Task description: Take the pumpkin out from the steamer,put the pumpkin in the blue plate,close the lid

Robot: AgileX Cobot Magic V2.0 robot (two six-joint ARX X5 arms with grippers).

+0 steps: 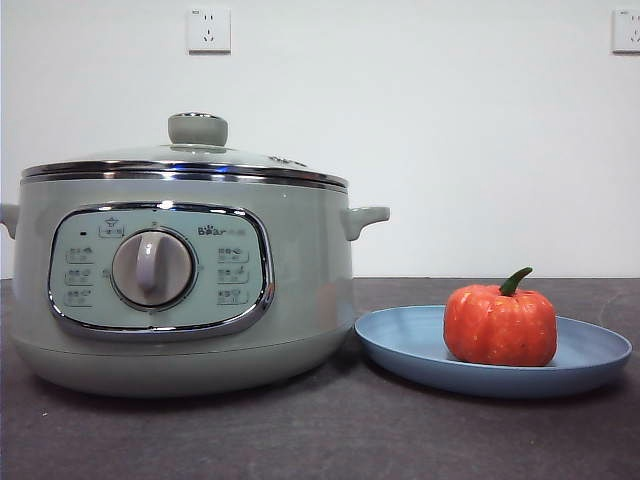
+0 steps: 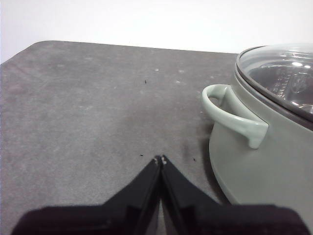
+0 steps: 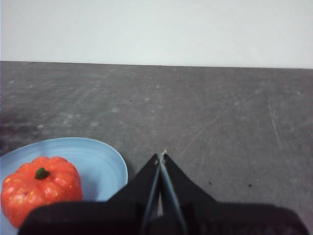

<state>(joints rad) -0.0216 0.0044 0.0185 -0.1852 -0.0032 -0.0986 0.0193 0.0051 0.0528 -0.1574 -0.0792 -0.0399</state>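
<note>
Dark tabletop [image 1: 300, 440]: lid [image 1: 190, 160] covers steamer [image 1: 180, 290], pumpkin [image 1: 500, 325] on blue plate [image 1: 400, 345], both jaws closed.

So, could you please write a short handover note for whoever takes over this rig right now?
Left claw: shut, empty, over bare table beside the steamer.
Right claw: shut, empty, over the table next to the blue plate.
The pumpkin sits upright on the blue plate, beside the steamer.
The lid is seated on the steamer.
Done: pumpkin out, plated, lid closed.
Left: nothing visible; both arms wait clear.
</note>
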